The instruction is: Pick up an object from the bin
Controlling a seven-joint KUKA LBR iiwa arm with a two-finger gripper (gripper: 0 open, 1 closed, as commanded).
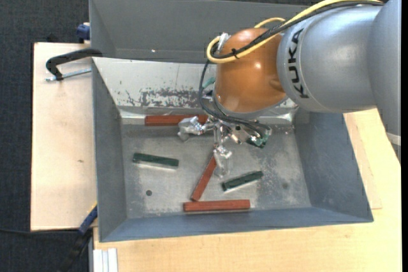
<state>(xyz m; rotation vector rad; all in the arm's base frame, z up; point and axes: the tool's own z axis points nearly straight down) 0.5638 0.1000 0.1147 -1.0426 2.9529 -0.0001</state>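
Gripper (222,155) sits low near the centre of the bin (105,156), at the upper end of the slanted red stick (203,180); contact unclear. Released or clenched: can't tell. Right green stick (242,181) at 4 o'clock of gripper, near the slanted one. Left green stick (155,161) at 9. Back red stick (166,119) at 10, front red stick (217,205) at 6.

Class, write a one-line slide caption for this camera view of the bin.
Robot claw over the upper end of a slanted red stick, beside a green stick, in a grey bin.
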